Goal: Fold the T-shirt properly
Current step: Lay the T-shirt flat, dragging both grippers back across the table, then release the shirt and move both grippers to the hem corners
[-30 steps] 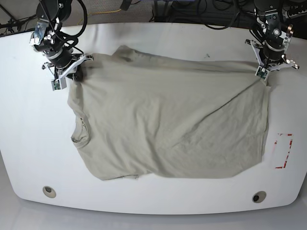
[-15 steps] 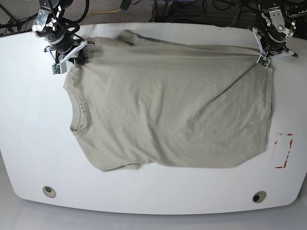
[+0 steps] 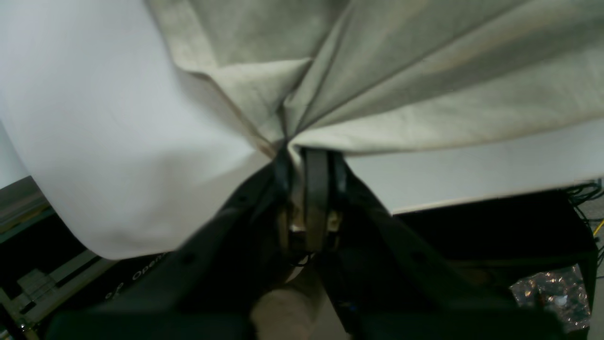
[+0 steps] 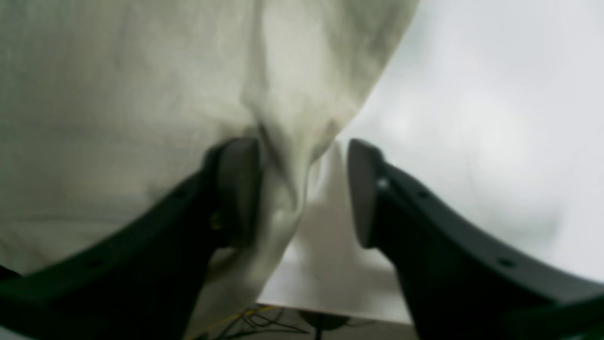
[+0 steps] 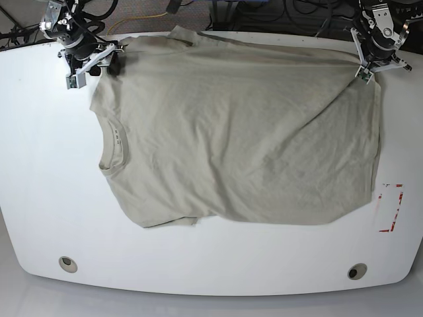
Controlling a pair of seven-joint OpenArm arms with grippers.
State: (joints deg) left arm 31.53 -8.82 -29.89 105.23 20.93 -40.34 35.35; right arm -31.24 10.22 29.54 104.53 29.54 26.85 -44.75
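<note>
No containers in view, just the T-shirt (image 5: 238, 132) spread flat on the white worktop (image 5: 39, 198).

Left gripper (image 3: 302, 156) has its fingers pressed together, pinching a bunched corner of the T-shirt hem at the far edge of the worktop; we see fabric folds fanning out from the pinch point in the left wrist view. In the base view it sits at top right (image 5: 367, 69).

Right gripper (image 4: 304, 189) has its fingers spread. A ridge of shirt fabric lies between them, touching the one finger (image 4: 236, 189); the other finger (image 4: 363, 198) stands clear of the cloth. In the base view it is at top left (image 5: 99, 61), at the shoulder/sleeve area.

Versus 1 second ago: we see both grippers further toward the far edge of the worktop, and the shirt dragged with them, so its upper edge now runs along the far rim. The right gripper was clamped on the fabric then; now it is parted. The cloth looks flatter, with fewer diagonal creases across the body.

Orientation: long axis runs left-right in the base view. The ribbed collar (image 5: 112, 148) points to that view's left, the hem to its right, near the red marking (image 5: 391, 208). 1 sleeve lies at the near-left edge (image 5: 168, 218), the other at the far edge (image 5: 188, 34).
</note>
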